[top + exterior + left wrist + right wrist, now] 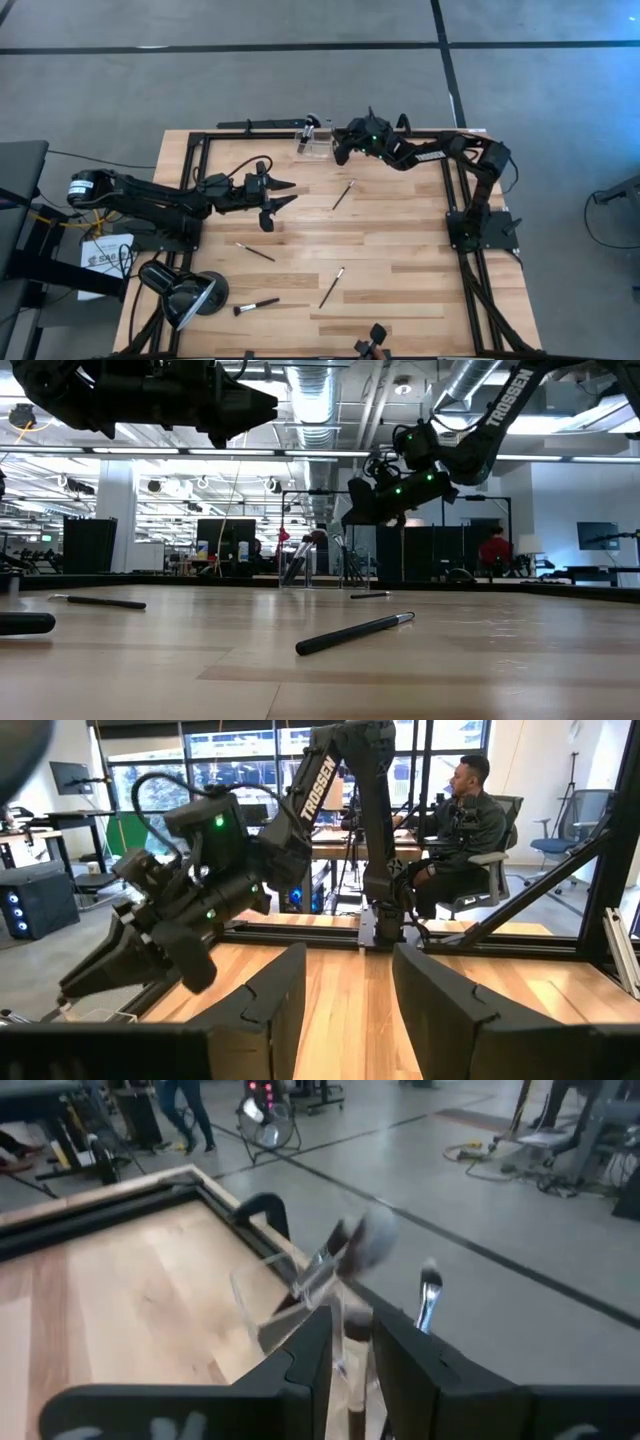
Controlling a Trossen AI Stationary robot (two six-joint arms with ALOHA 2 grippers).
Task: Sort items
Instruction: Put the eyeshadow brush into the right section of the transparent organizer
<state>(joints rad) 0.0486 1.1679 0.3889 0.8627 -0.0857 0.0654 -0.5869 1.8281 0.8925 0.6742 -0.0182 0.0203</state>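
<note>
Right claw [350,1345] hangs over my clear plastic cup [290,1295] of brushes, fingers narrowly parted, a brush between them. Left claw [282,194] hovers open. Four slim dark brushes [331,287] lie on pale wood.

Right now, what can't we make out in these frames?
- Right gripper: whether it grips a brush; right wrist view, its own fingers hide the contact.
- Clear holder: brush count inside; too small in the high view, blurred in the right wrist view.
- Brush at the low view's left edge: cut off.
- Object at the high view's bottom edge: cut off, unidentifiable.
</note>
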